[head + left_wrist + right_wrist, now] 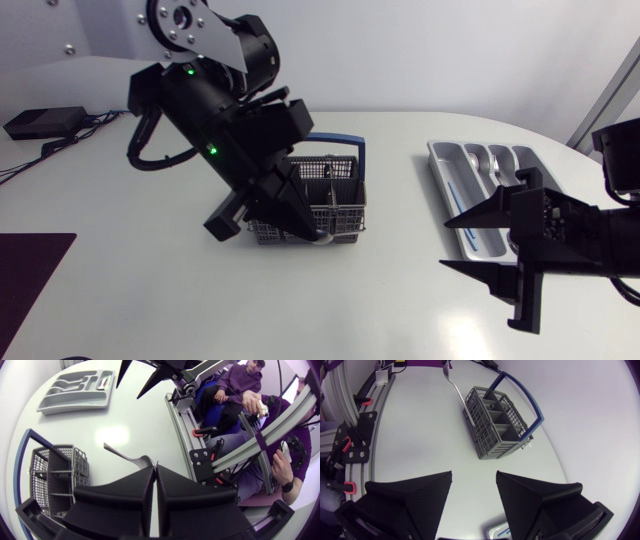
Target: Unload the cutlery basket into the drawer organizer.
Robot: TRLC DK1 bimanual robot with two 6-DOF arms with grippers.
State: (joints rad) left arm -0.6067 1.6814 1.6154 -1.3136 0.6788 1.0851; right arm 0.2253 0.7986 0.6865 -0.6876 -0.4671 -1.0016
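Your left hand (155, 471), pinched shut on a probably light, stiff, slippery cutlery piece (131, 458) just beside the cutlery basket (50, 472), should grip its broad end; your right hand (473, 476) gapes empty.

Left arm (215, 110): bulky matte black housing, rounded at the joints.
Joint plate (180, 18): round, silver-grey metal, ringed with small screws.
Indicator lights (189, 70): two green dots on the black casing.
Cable (140, 150): black, looped beside the housing.
Left gripper (155, 471): two broad, smooth black wedge fingers.
Right arm (600, 235): blocky black link.
Right gripper (474, 477): two black wedge fingers, finely grid-textured.
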